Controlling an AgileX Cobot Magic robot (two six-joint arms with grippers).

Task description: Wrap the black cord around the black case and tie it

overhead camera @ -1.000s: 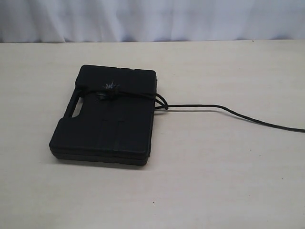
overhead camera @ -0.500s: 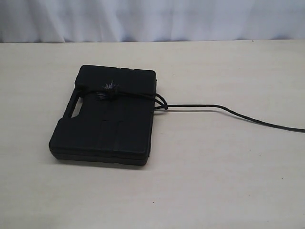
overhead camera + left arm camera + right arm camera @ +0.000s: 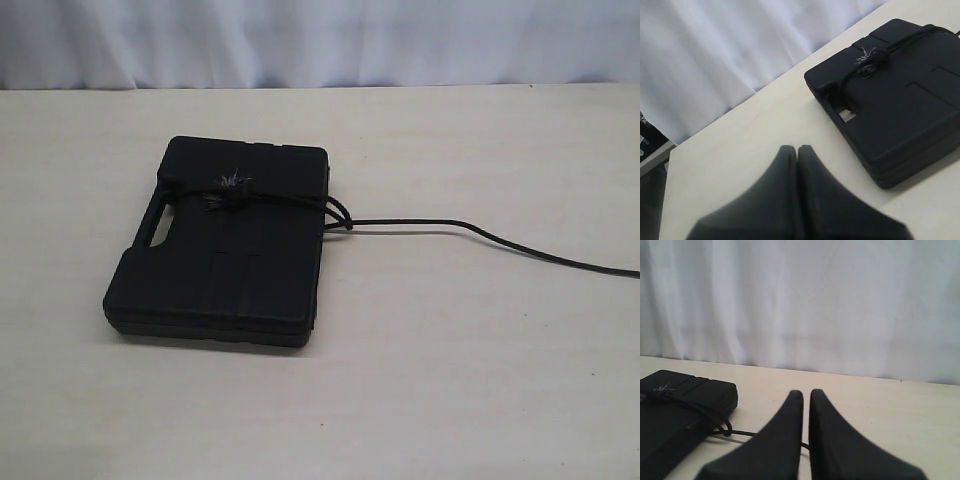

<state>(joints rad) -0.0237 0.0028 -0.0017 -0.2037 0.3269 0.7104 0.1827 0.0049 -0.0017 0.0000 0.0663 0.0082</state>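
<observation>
Black case [image 3: 225,250] is lying flat on counter [image 3: 450,380] w/ black cord [image 3: 480,232] looping across its far part.
Frayed knot [image 3: 230,190] is sitting on top of case near handle slot [image 3: 158,222]; cord's free end is trailing off to the rt over counter. Both tools are hanging clear of case, gripping nothing: L tool [image 3: 797,150] w/ fingers pressed together, R tool [image 3: 806,394] showing only a thin slit.

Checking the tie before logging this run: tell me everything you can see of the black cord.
The thin black braided cord crosses the face of the flat rectangular matte black plastic case as a taut band, with a frayed, fuzzy knot on top near the handle slot. At the case's right edge it forms a small loop, then its loose tail trails right across the pale table and out of view.
</observation>
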